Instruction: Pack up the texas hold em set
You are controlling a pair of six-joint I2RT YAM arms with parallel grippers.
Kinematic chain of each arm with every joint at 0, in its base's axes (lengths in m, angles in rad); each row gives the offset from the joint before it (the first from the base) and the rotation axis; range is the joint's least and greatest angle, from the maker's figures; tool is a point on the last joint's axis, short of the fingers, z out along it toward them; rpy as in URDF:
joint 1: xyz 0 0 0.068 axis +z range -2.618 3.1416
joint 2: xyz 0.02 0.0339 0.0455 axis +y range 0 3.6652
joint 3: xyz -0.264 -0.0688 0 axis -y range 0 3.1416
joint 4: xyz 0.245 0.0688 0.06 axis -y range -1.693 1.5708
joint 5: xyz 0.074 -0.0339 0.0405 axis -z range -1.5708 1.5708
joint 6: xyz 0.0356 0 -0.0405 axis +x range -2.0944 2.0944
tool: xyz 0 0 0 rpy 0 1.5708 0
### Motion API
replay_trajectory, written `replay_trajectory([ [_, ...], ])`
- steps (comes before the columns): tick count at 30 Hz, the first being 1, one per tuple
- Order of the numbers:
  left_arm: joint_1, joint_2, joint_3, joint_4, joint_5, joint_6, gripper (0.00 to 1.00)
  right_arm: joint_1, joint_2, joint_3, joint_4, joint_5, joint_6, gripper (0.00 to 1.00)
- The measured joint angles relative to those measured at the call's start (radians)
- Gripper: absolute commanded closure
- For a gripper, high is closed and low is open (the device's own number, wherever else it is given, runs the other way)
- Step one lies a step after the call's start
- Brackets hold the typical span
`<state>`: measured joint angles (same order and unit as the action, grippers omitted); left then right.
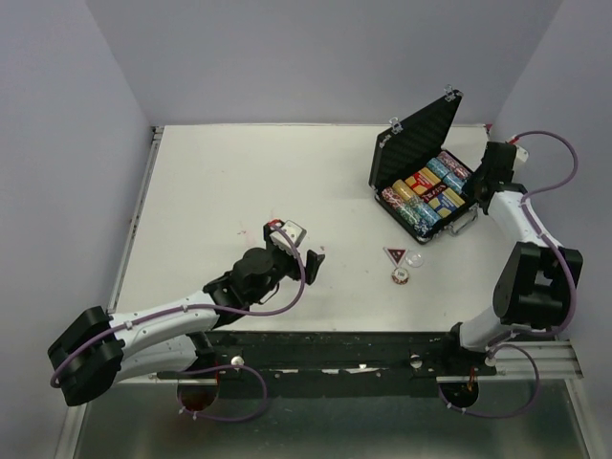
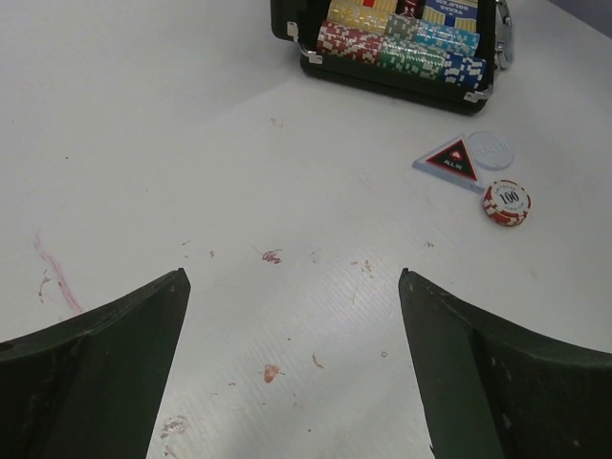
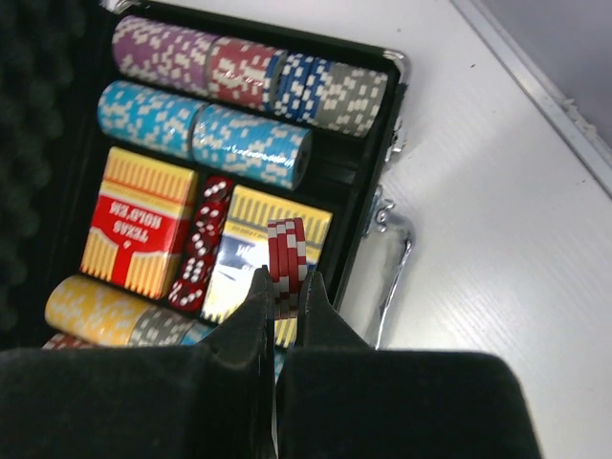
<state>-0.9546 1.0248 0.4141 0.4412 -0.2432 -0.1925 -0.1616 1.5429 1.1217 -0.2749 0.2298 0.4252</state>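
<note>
Right pincer (image 3: 284,295) is pinching a short stack of red chips (image 3: 287,251) edge-on. It hangs over the open case (image 1: 419,143) at the handle side, above a deck (image 3: 256,229) beside the dice (image 3: 196,251). Left pincer (image 2: 292,279) is spread wide and empty, high over bare worktop (image 2: 143,115), well apart from the case. Case sits far right with lid up, chip rows (image 3: 206,129) filling the slots. Out on the worktop near its front: marker (image 2: 448,163), disc (image 2: 489,149) touching or just beside it, 100 chip (image 2: 506,202) just beside the marker.

Risks, as I judge them:
- The stack is gripped only by the tips, so chips may fan out or scatter on release.
- No free slot shows under the stack. Dropped on the deck, it would sit proud and block the lid.
- The disc is flat and clear, so it is likely to skid under the left pincer.
- The right arm is near the lid, and a bump could slam it.
</note>
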Motion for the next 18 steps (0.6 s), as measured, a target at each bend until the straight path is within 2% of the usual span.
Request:
replay_trajectory([
  [18, 0.0, 0.042, -0.002, -0.025, -0.047, -0.004, 0.01, -0.043, 0.242, 0.111, 0.062, 0.043, -0.021, 0.99],
])
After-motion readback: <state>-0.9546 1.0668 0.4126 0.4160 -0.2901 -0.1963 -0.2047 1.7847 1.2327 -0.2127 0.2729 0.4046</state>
